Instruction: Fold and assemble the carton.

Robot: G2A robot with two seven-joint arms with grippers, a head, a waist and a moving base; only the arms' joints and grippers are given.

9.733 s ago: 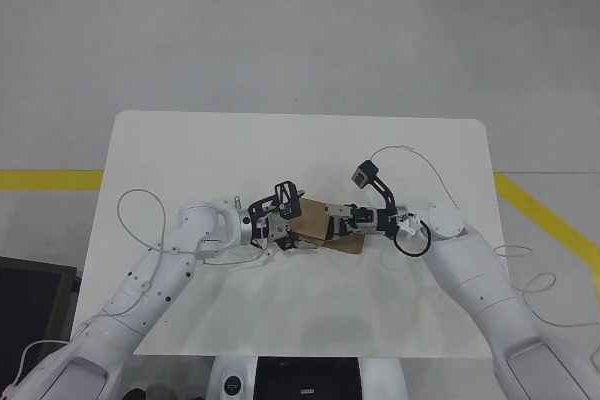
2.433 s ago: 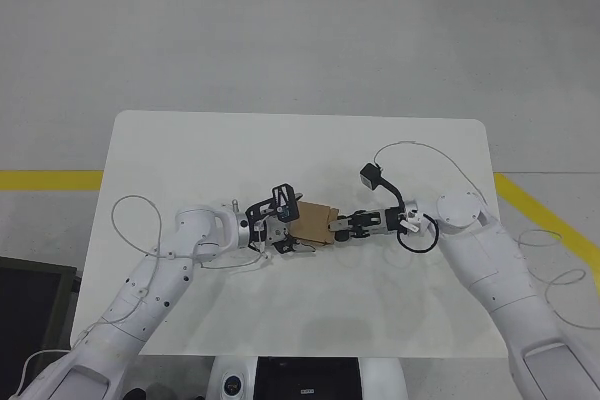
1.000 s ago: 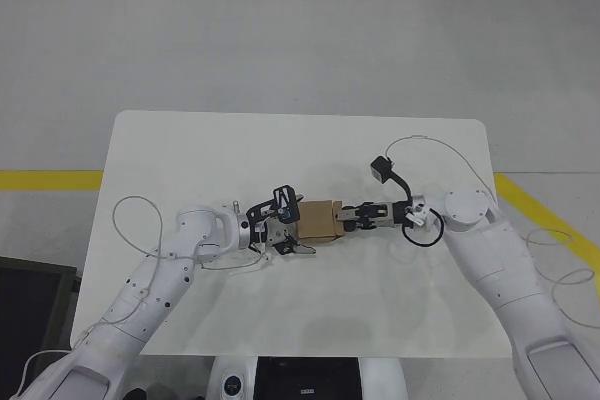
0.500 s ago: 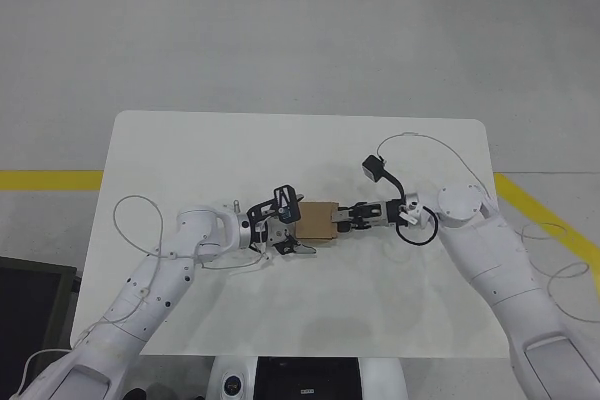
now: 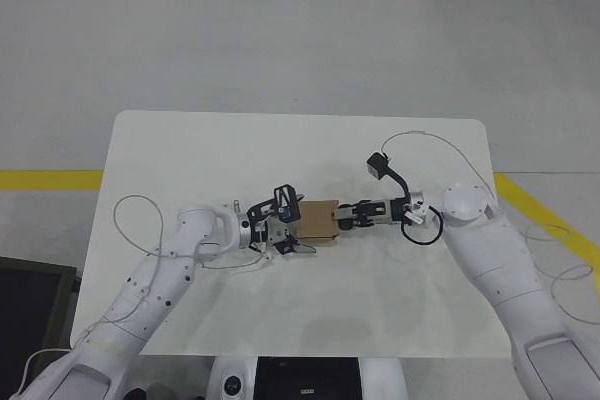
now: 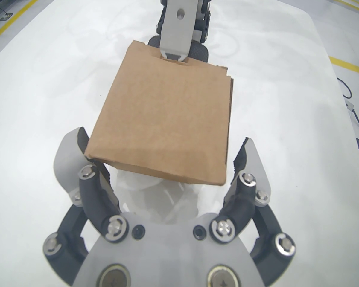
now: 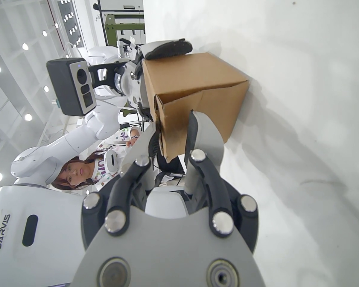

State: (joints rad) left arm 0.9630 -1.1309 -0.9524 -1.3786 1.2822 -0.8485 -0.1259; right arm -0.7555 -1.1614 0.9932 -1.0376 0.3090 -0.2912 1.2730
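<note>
White table (image 5: 160, 160) is carrying the carton (image 5: 318, 222) at its centre, already squared into a box. My left pincer (image 6: 163, 137) is straddling its 9 o'clock end, spread wide. My right pincer (image 7: 173, 123) is part open at the 3 o'clock flap (image 7: 179, 102), which I judge is waiting to be closed.

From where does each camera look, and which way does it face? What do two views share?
Top view: above the arms, facing down at the table; left gripper and right gripper meet at the carton.
Left wrist view: on the left wrist, facing along the open left gripper, which straddles the carton; the right gripper is part open at its far edge.
Right wrist view: on the right wrist, facing along its own gripper, part open at the carton's near wall.
Shared: both wrist views show the carton and the opposite gripper.
</note>
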